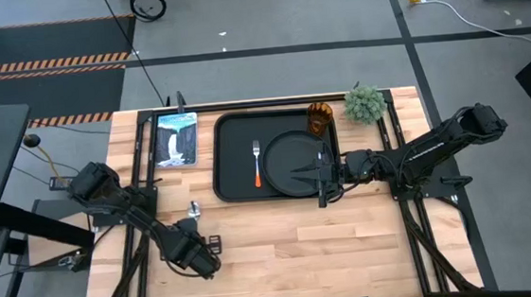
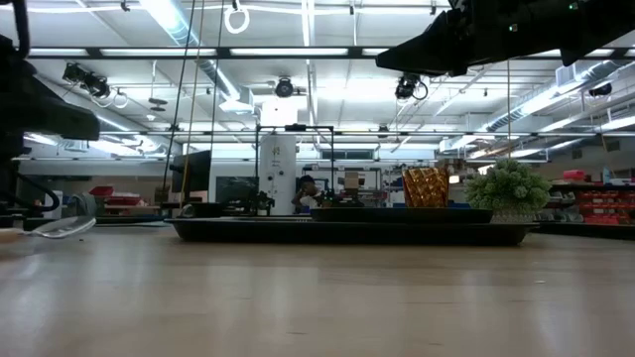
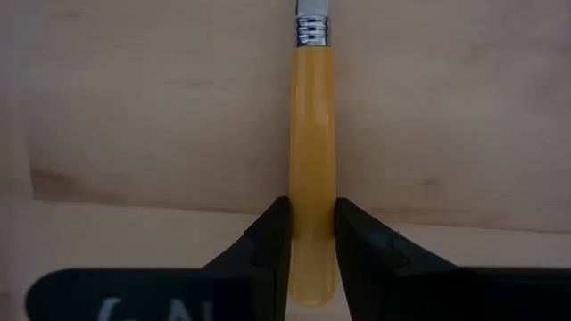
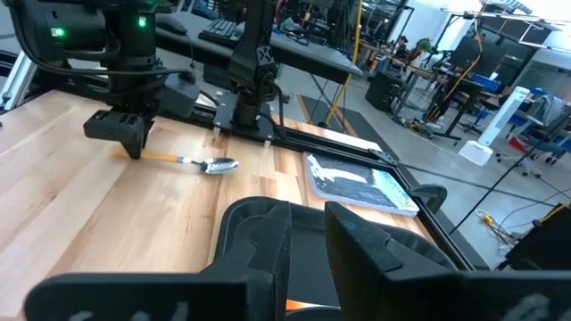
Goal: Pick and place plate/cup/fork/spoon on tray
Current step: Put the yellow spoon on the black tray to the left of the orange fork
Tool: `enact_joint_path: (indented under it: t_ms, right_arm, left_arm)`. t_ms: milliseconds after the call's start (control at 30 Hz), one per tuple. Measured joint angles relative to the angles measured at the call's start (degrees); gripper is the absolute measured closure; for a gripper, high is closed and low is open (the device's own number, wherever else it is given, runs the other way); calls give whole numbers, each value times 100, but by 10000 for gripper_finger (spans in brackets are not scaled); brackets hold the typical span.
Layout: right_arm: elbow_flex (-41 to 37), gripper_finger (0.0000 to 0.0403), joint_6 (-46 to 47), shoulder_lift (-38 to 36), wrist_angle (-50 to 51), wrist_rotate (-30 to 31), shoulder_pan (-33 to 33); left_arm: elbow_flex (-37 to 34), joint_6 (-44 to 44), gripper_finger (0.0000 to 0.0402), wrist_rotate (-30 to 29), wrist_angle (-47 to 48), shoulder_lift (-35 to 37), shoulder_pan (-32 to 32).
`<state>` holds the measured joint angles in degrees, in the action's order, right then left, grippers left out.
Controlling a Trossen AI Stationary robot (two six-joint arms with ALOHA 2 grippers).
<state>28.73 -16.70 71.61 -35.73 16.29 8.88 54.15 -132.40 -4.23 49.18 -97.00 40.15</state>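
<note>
While the left gripper [image 3: 312,241] pinches the yellow-orange handle of the spoon [image 1: 196,217] on bare wood at lower left of the high view, the right gripper [image 1: 319,175] hangs with fingers apart over the plate [image 1: 294,152] on the tray [image 1: 230,161], fork [image 1: 257,162] beside the plate, cup [image 1: 319,119] at the tray's upper right corner.

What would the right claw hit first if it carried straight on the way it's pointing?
Probably nothing on the tray: the right gripper hangs open above the plate's edge, aimed across the tray toward the fork, nearly level. It is high enough to pass above both.
</note>
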Motion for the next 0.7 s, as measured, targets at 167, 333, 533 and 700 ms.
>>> enact_joint_path:
  t_ms: [167, 333, 533, 700]
  right_arm:
    - [0, 325, -1, 0, -23, 0, 0]
    - [0, 325, -1, 0, -65, 2, -2]
    - [0, 325, -38, 0, -159, 2, -2]
    - [0, 325, -38, -2, -214, 2, -1]
  left_arm:
    - [7, 86, 324, -284, 119, 107, -44]
    - [11, 133, 324, -831, 468, 340, -177]
    - [15, 741, 324, -1362, 839, 542, -717]
    - [17, 1819, 324, -1837, 776, 601, -1506]
